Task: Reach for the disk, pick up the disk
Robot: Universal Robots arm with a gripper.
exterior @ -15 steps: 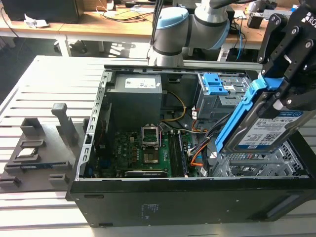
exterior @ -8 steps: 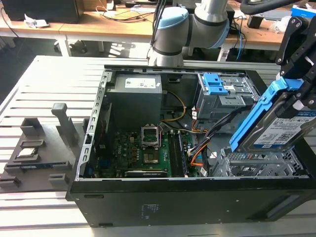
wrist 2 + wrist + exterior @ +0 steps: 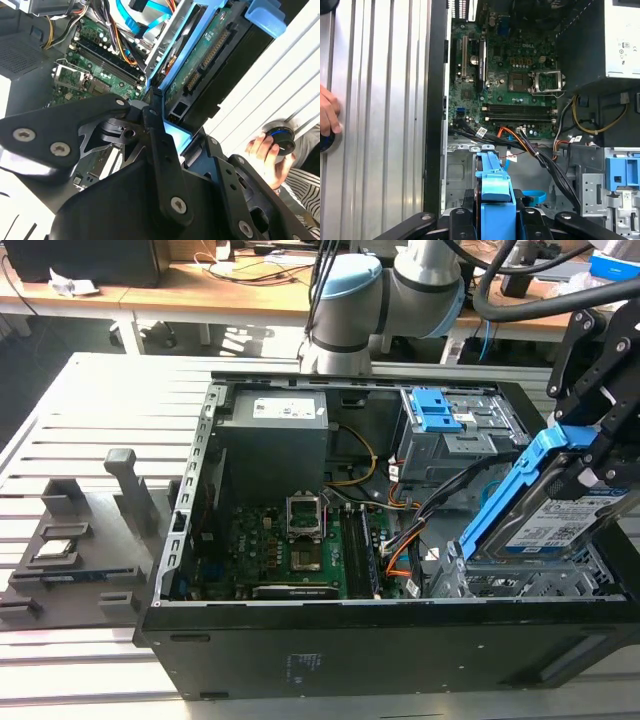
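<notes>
Blue-railed disk sits clamped btwn our gripper fingers, tilted on edge, long axis slanting up out of the metal drive cage at the case's corner on the exterior view's right. Cables and motherboard lie just beside; a hand rests outside the case.

Disk: silver body, white-and-blue label, bright blue side rails. Gripper: black. Computer case: black outside. Motherboard: green. Cables: orange, yellow, black. Bracket in upper bay: bright blue. Table: ribbed silver-grey.
</notes>
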